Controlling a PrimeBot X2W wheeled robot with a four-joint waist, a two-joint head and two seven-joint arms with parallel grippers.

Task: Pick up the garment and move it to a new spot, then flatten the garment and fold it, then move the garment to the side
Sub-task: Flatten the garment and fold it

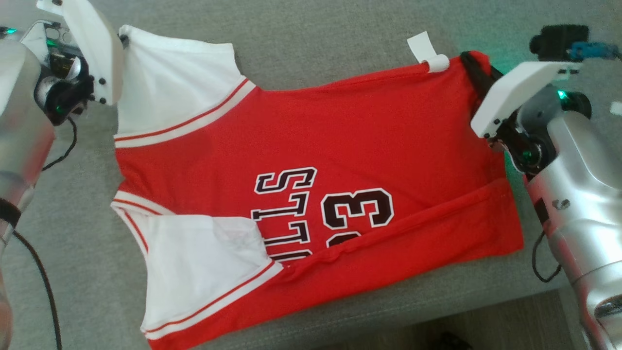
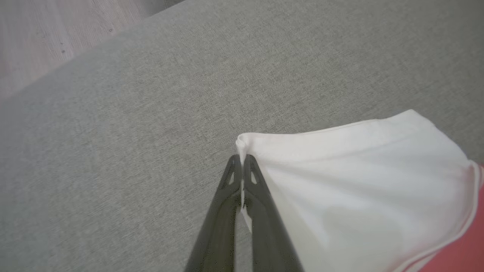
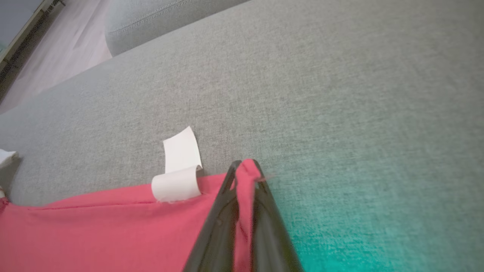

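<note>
The garment [image 1: 311, 160] is a red jersey with white sleeves, black lettering and the number 3, spread sideways on a grey cushion. Its near long edge is folded over into a red band [image 1: 413, 238]. My left gripper [image 2: 242, 160] is shut on the far corner of the white sleeve [image 2: 359, 181]; in the head view that corner [image 1: 127, 36] meets the gripper's white housing. My right gripper [image 3: 245, 166] is shut on the garment's far red hem corner [image 1: 478, 61], the fabric pinched between its dark fingers [image 3: 223, 211]. A white care label [image 3: 179, 166] curls up beside that corner.
The grey cushion [image 1: 340, 43] stretches well beyond the garment on the far side. Its front edge [image 1: 437, 316] runs along the bottom right of the head view, with dark floor below. Wooden floor [image 2: 45, 30] lies past the cushion's far-left edge.
</note>
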